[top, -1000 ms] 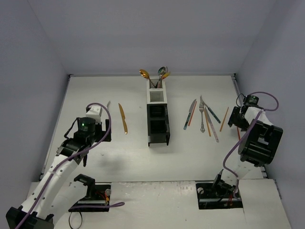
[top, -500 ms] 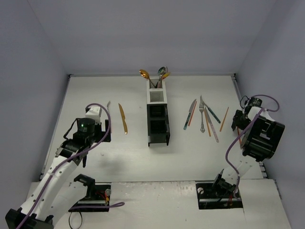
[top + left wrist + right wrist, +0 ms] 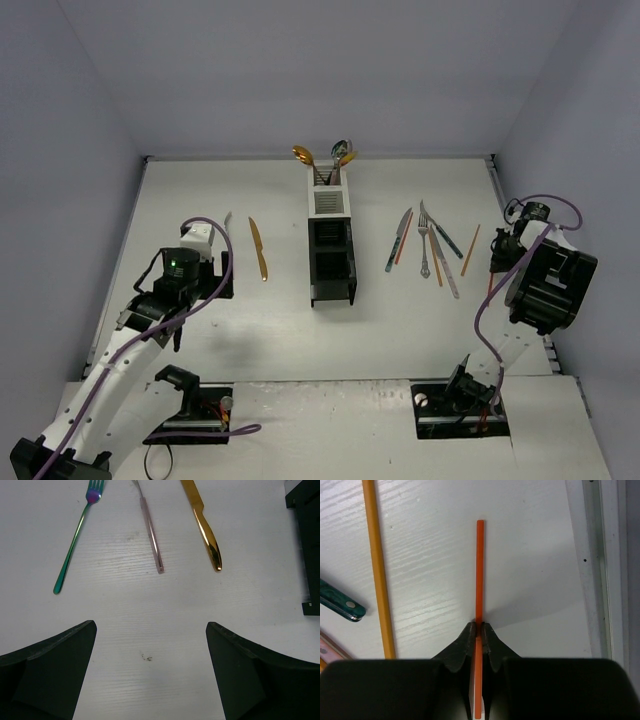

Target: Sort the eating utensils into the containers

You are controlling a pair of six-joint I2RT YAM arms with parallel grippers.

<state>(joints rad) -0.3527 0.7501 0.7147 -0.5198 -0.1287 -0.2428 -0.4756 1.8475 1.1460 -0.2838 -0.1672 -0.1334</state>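
My right gripper point(image 3: 480, 626) is shut on a thin orange utensil point(image 3: 479, 555) that lies on the table by the right edge; in the top view it sits at the far right point(image 3: 497, 262). The containers point(image 3: 331, 262) stand in a row at the centre, and the far white bin point(image 3: 329, 203) holds spoons point(image 3: 337, 155). Several utensils point(image 3: 425, 245) lie to the right of the row. My left gripper point(image 3: 150, 630) hangs open over bare table. Ahead of it lie a teal fork point(image 3: 75, 537), a pink handle point(image 3: 151, 535) and a gold knife point(image 3: 202, 522).
A yellow-orange handle point(image 3: 377, 565) and a teal handle point(image 3: 340, 605) lie left of the gripped utensil. The table's raised right rim point(image 3: 592, 555) runs close beside my right gripper. A black bin edge point(image 3: 307, 545) shows right of the left gripper.
My right gripper has closed onto the orange utensil after shifting slightly toward the near right. The left arm has not moved.
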